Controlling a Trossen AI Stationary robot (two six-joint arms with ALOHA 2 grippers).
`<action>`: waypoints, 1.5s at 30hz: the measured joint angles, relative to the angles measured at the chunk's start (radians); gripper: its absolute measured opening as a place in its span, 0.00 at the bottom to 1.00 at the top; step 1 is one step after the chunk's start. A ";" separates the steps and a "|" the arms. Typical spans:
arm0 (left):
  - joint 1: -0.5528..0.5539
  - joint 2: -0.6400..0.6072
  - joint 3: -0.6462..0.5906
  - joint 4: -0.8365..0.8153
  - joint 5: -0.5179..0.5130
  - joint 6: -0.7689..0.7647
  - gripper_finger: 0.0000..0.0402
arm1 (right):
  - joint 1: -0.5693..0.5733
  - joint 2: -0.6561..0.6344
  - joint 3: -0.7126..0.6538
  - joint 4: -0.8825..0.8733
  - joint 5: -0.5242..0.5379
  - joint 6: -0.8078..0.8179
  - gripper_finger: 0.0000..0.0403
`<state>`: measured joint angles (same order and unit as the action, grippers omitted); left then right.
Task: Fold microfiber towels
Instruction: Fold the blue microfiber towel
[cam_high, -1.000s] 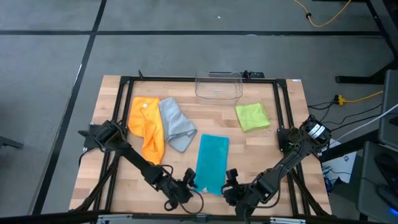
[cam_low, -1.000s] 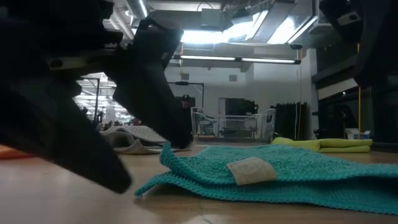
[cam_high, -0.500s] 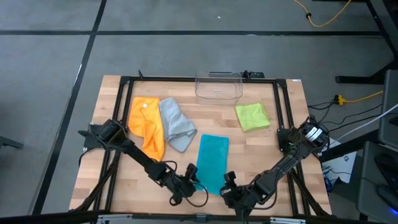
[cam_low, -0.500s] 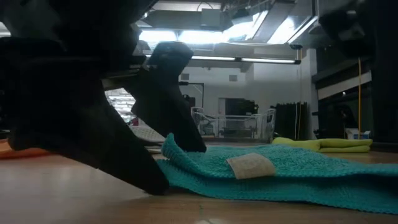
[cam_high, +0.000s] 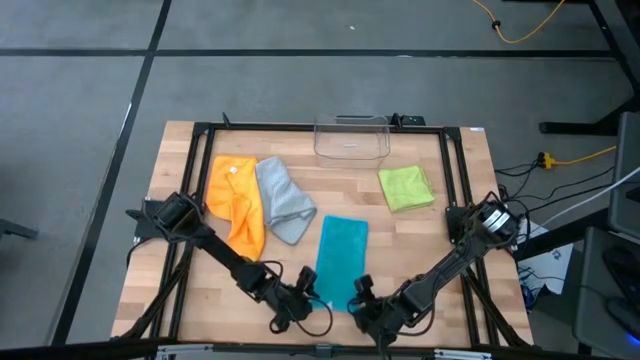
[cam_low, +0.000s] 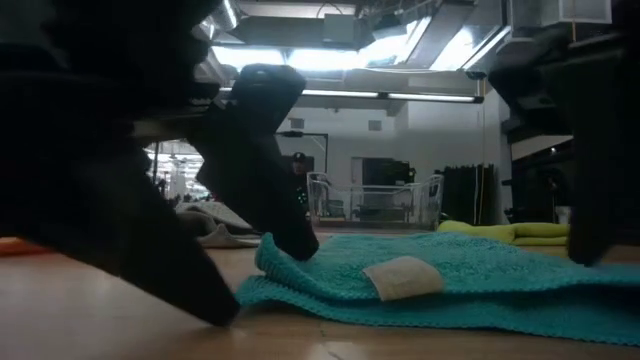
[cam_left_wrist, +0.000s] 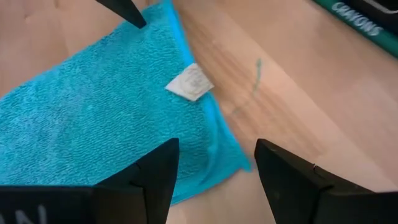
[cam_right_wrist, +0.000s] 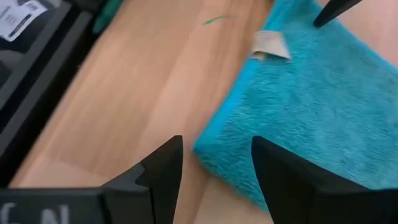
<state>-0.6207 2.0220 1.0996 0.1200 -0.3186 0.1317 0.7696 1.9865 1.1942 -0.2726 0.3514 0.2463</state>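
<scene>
The left gripper (cam_high: 312, 293) sits low over the table's near edge, fingers spread apart, straddling the near left corner of the teal blue towel (cam_high: 341, 258); in the left wrist view that corner lies between its two dark fingers (cam_left_wrist: 158, 174). The right gripper (cam_high: 357, 291) is at the towel's near right corner, jaws likewise parted around the edge. A pale tag (cam_low: 402, 277) lies on the towel's near end. From the teal towel, the grey towel (cam_high: 282, 201) is at ten o'clock, the orange towel (cam_high: 236, 205) beyond it, the lime green towel (cam_high: 405, 187) at one o'clock, and a clear plastic bin (cam_high: 352, 137) at twelve.
</scene>
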 joint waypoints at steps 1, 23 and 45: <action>-0.003 0.000 0.000 0.000 0.004 -0.001 0.52 | 0.000 0.004 0.000 0.000 -0.014 -0.015 0.48; 0.058 0.032 0.002 0.008 0.131 -0.104 0.38 | -0.057 0.029 -0.023 0.027 -0.110 0.146 0.48; 0.065 0.034 0.000 0.008 0.065 -0.125 0.15 | -0.068 0.032 -0.037 0.073 -0.083 0.138 0.11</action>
<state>-0.5552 2.0560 1.0996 0.1284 -0.2535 0.0069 0.7013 2.0182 1.1576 -0.2001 0.2680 0.3847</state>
